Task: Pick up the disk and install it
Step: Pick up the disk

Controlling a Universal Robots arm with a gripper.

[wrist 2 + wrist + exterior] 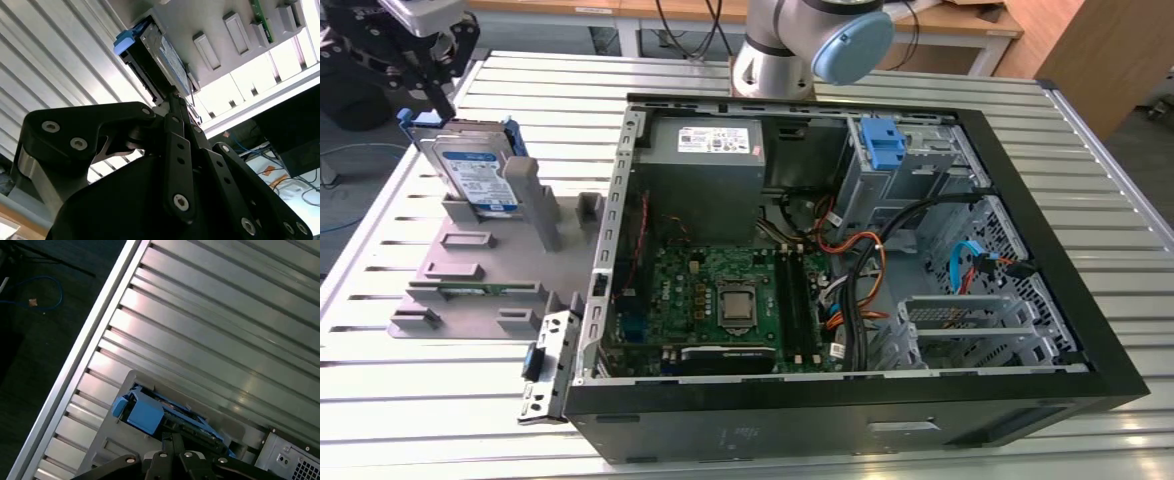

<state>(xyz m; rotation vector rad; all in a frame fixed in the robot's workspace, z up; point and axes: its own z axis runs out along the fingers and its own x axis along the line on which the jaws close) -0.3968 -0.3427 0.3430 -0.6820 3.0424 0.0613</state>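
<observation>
The disk (pixel 474 170) stands on edge in the grey stand (pixel 480 260) at the exterior view's left, its white-and-blue label facing out and its blue carrier frame at the top. My gripper (pixel 438 105) hangs just above the disk's far upper end, and its fingers look shut, with nothing between them. In the second wrist view the gripper (pixel 174 95) tapers to a point right at the end of the disk (pixel 165 55). The first wrist view has the gripper (pixel 172 437) over the blue carrier of the disk (pixel 145 412). Whether it touches the disk I cannot tell.
An open computer case (pixel 1067 330) lies on the slatted metal table (pixel 761 450), holding a green motherboard (pixel 720 300), a grey power supply (pixel 707 140) and a drive cage with a blue clip (pixel 881 140). A metal bracket (pixel 547 365) lies beside the case.
</observation>
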